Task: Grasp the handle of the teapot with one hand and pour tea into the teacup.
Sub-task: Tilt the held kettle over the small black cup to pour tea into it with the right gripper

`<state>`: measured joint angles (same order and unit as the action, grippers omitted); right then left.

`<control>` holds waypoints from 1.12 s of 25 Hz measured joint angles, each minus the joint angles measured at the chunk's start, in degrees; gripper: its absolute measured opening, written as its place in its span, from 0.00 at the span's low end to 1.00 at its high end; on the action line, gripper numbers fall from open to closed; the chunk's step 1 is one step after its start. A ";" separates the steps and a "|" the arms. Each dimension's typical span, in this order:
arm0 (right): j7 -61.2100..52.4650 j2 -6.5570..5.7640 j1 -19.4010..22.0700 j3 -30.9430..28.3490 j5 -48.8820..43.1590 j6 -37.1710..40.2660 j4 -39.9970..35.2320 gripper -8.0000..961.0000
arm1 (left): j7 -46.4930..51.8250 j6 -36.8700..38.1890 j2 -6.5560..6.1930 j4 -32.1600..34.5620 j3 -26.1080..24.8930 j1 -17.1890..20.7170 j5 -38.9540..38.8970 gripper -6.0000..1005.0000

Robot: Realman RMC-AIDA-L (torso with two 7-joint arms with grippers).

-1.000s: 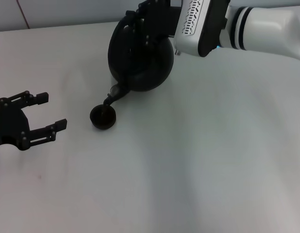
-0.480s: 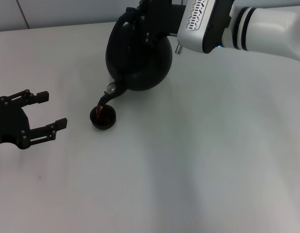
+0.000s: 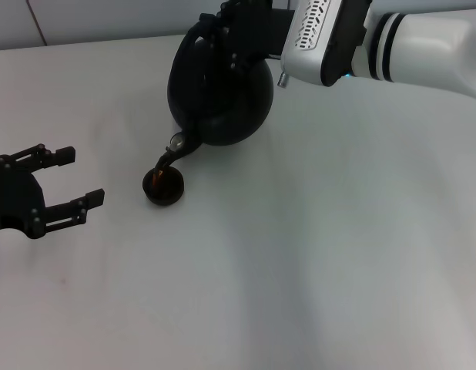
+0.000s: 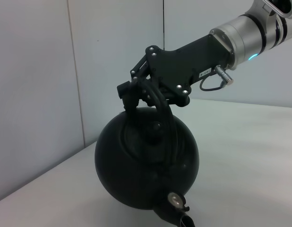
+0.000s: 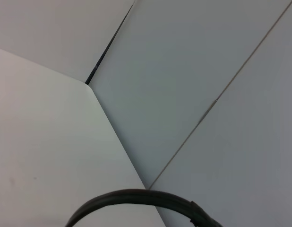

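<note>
The round black teapot [image 3: 222, 96] hangs tilted above the table at the back, its spout [image 3: 175, 145] pointing down at the teacup [image 3: 163, 187]. A thin amber stream runs from the spout into the small dark cup, which holds brownish tea. My right gripper [image 3: 236, 32] is shut on the arched handle [image 3: 198, 35] from above. In the left wrist view, the same gripper [image 4: 150, 92] clamps the handle [image 4: 164, 120] over the teapot [image 4: 146, 163]. The right wrist view shows only an arc of the handle [image 5: 136, 197]. My left gripper [image 3: 80, 176] rests open on the left, apart from the cup.
The white table [image 3: 315, 254] stretches in front and to the right. A pale wall [image 4: 42, 94] rises behind the table's far edge. The right arm's white forearm [image 3: 423, 46] reaches in from the upper right.
The teapot has tipped further towards the cup, and amber tea now runs from the spout into it. The left gripper has barely shifted.
</note>
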<state>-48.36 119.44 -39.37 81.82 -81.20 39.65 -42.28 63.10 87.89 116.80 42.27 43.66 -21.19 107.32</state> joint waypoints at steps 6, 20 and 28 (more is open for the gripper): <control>-0.18 0.00 0.10 -0.26 0.62 -0.01 0.02 0.10 | -0.02 0.00 0.00 0.00 -0.08 0.09 0.00 0.79; -0.39 0.05 2.28 -0.67 7.29 -0.02 0.79 0.10 | -0.09 0.00 0.00 0.00 0.11 -0.36 0.00 0.79; -0.79 -0.06 3.41 -1.77 11.55 2.78 1.41 0.10 | -0.09 0.01 0.00 0.00 0.17 -0.43 0.00 0.79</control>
<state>-49.15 119.38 -35.96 80.05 -69.65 42.42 -40.87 63.01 87.89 116.81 42.27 43.83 -21.62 107.32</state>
